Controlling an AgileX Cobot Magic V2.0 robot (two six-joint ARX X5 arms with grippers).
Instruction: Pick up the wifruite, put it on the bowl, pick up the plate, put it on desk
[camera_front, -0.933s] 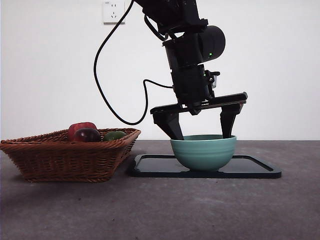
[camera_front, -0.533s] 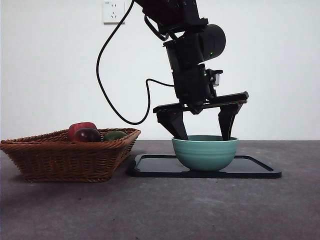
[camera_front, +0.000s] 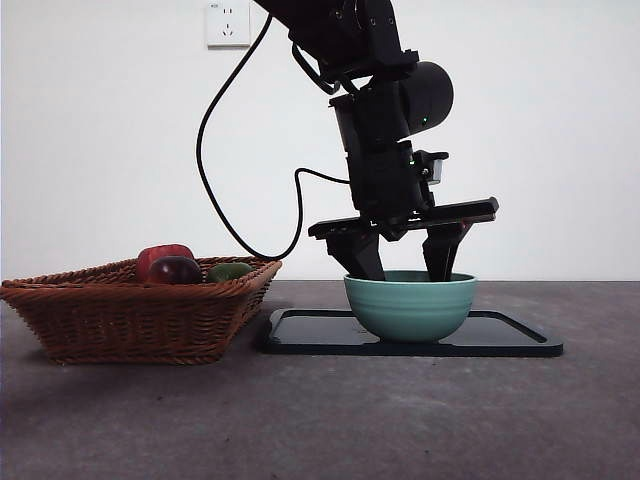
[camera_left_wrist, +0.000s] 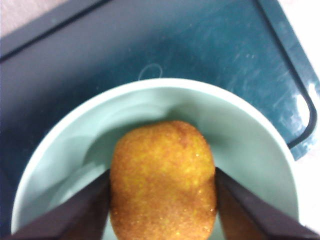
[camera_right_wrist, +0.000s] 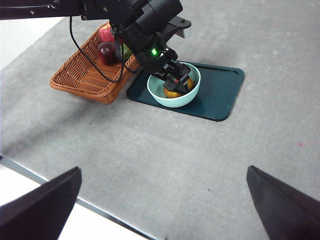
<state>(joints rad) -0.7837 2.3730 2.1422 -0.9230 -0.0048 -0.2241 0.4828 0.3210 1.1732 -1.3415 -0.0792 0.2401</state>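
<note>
Narrowed since a second ago, from a wide spread at the rim to a closer stance inside the bowl. Nearest, bare desk, then the dark tray carrying that bowl. Inside it, left gripper clamped on the wifruite, a jaw pressed to each flank, fruit low over the bowl's floor. Likely risks: dragging the bowl across the tray if lifted without letting go; nudging the rim with a jaw on the way out and tipping or sliding it; rolling of the rounded fruit once freed, though the walls ought to contain it. Beside the tray, wicker basket with the remaining fruit. Right gripper spread wide, waiting high above the desk.
</note>
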